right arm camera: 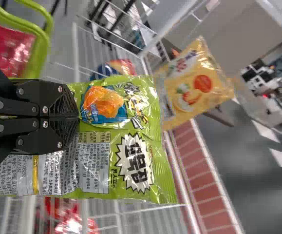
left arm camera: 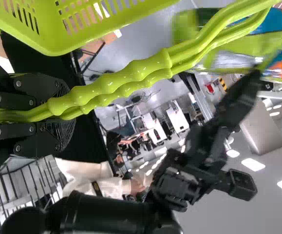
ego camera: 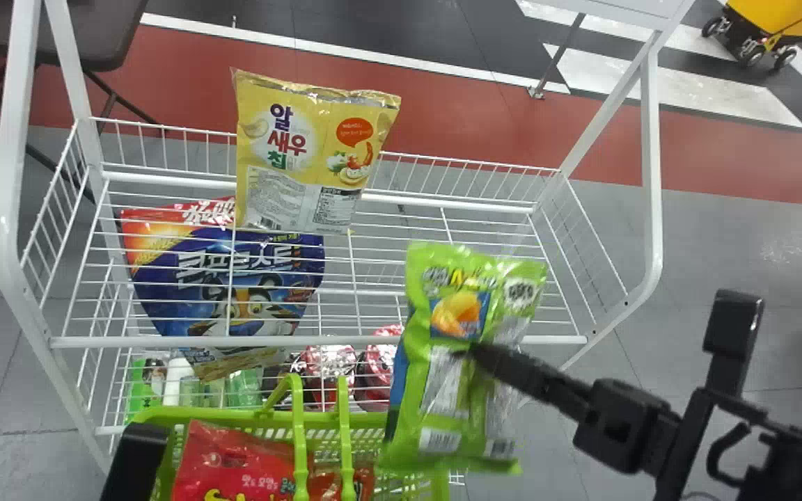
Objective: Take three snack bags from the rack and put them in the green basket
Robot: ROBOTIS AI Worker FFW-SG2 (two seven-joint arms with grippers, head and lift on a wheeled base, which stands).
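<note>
Best way in IMO: from above, through open room over wire shelf, between yellow bag and rack's right post. White front rail crosses lower down, kinda annoying. Basket's raised green handles split way in from top, red bag hogs left part, left arm crowds that edge, green bag covers right corner.

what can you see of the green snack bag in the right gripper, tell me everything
The green snack bag looks like glossy, crinkled plastic, with pale text panels, a blue patch showing an orange snack and a white starburst. It appears sealed. The right gripper pinches it about mid-face, holding it up by the rack's front rail. Whether it touches the green basket is unclear.
</note>
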